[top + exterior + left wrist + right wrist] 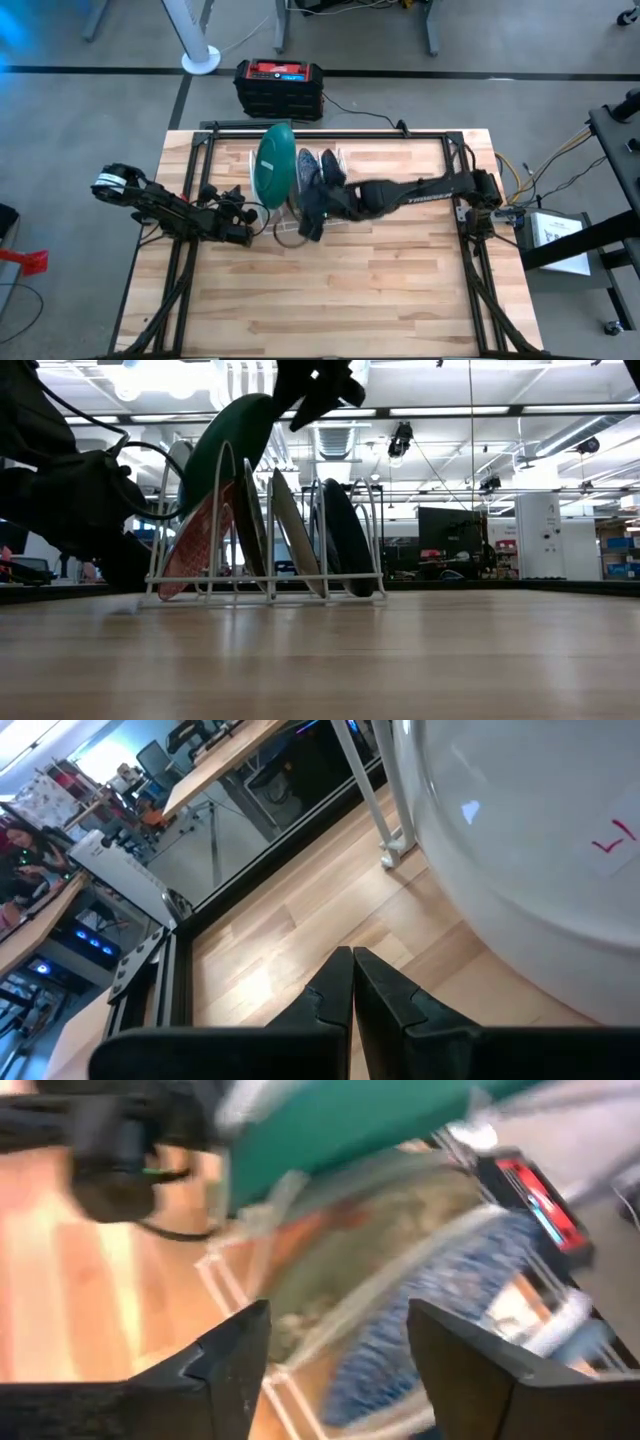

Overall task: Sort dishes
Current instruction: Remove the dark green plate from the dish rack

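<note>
White wire rack [265,585] at frame centre-left in low view, holding red-pink plate [195,545], greyish-brown plate [295,540], dark plate [345,540] on edge. Green plate [274,160] leaning on top, upper centre in high view. Black-red box [280,88] beyond table. Right gripper [335,1365] spread wide, empty, above rack. Left gripper [352,990] pinched closed, empty, just beside rack's left end.

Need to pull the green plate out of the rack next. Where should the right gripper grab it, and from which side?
Grip the green plate at its upper rim, coming from above. It leans edge-up in the white wire rack, rising clear above the other plates, so only that rim is free. The right gripper is open just over the rack; the left gripper is shut beside it.
</note>
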Available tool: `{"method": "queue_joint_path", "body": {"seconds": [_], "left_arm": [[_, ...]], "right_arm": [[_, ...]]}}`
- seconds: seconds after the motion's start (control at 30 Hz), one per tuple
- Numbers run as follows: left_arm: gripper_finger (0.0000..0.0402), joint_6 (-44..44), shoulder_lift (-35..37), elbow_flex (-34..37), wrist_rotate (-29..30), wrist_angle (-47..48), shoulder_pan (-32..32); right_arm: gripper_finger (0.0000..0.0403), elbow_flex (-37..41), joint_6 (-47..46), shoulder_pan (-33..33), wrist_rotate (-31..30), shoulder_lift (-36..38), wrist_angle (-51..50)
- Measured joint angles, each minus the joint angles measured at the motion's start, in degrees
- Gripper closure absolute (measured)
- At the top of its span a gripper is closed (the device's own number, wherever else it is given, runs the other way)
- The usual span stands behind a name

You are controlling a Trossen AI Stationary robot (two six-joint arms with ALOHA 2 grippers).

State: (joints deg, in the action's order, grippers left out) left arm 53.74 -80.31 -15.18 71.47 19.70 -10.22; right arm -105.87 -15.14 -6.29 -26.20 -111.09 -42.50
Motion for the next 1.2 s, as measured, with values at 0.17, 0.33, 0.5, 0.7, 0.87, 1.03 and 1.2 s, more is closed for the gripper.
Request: {"method": "queue_joint_path", "body": {"seconds": [0.17, 0.33, 0.5, 0.7, 0.87, 1.03, 1.2], "left_arm": [[0.0401, -1.9, 0.0, 0.0, 0.0, -1.5, 0.2], [0.0401, -2.6, -0.1, 0.0, 0.1, -2.3, 0.2], [0.0401, -2.6, -0.1, 0.0, 0.3, -2.4, 0.2], [0.0401, -2.6, -0.1, 0.0, 1.1, -2.3, 0.2], [0.0401, -2.3, -0.1, 0.0, 1.0, -2.2, 0.2], [0.0401, -2.1, -0.1, 0.0, 1.0, -1.6, 0.2], [0.0401, -2.1, -0.1, 0.0, 1.0, -1.0, 0.2]], "right_arm": [[0.0248, 8.7, 4.1, -2.6, 0.2, 0.0, 14.9], [0.0338, 18.6, 7.7, -2.9, 0.6, 0.0, 34.5], [0.0397, 22.5, 9.3, -2.6, 0.6, -0.1, 41.2], [0.0400, 22.8, 9.7, -1.9, 0.5, -0.5, 44.8], [0.0401, 22.8, 9.5, -1.6, 0.3, -1.8, 46.5], [0.0402, 22.8, 9.5, -1.3, -2.8, -4.4, 50.1], [0.0402, 22.8, 9.2, -0.9, -4.0, -4.5, 50.8]]}}
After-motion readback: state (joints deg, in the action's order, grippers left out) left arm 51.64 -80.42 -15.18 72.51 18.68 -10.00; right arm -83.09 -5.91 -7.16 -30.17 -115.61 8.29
